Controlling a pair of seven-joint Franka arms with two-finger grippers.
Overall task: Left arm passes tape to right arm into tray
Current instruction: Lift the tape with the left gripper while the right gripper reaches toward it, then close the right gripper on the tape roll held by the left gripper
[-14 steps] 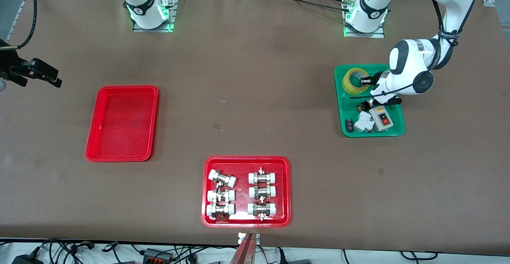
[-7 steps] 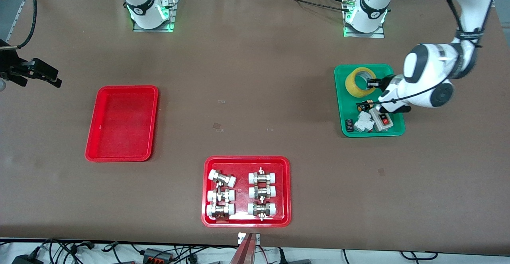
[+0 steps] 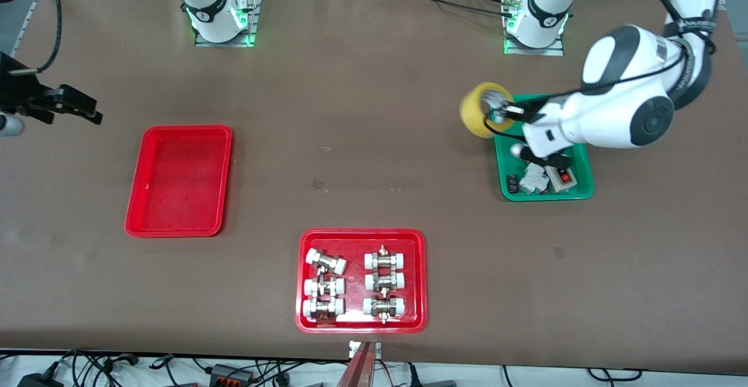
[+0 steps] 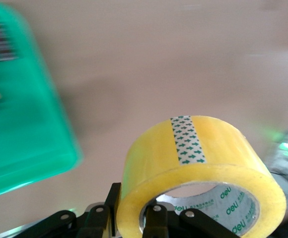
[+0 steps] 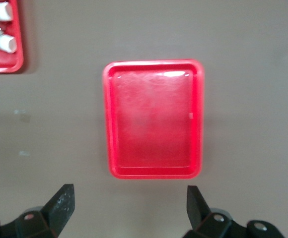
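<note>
While the tape [image 3: 484, 117] is carried in the air over the edge of the green tray [image 3: 505, 168] that faces the right arm's end of the table, it is gripped through its wall by the left gripper [image 3: 507, 112], one finger being seen inside the pale core and the jaws closed on the yellowish roll. In the left wrist view the tape [image 4: 202, 174] is shown tilted, with a strip of green arrows across its outer face and green lettering inside the core, and the green tray [image 4: 22, 134] is seen beside it over the brown table [image 3: 374, 141]. Small electrical parts are held in the end of the green tray nearer the front camera, among them a grey switch box with a red button [image 3: 562, 179]. The plain red tray [image 3: 179, 180] lies well apart, toward the right arm's end of the table. The right gripper [image 3: 64, 106] is held in the air near that end, close to the red tray, with its fingers [image 5: 59, 204] spread wide and nothing between them. In the right wrist view the red tray [image 5: 154, 119] is seen below it. A second red tray of metal fittings [image 3: 361, 280] is set nearest the front camera.
</note>
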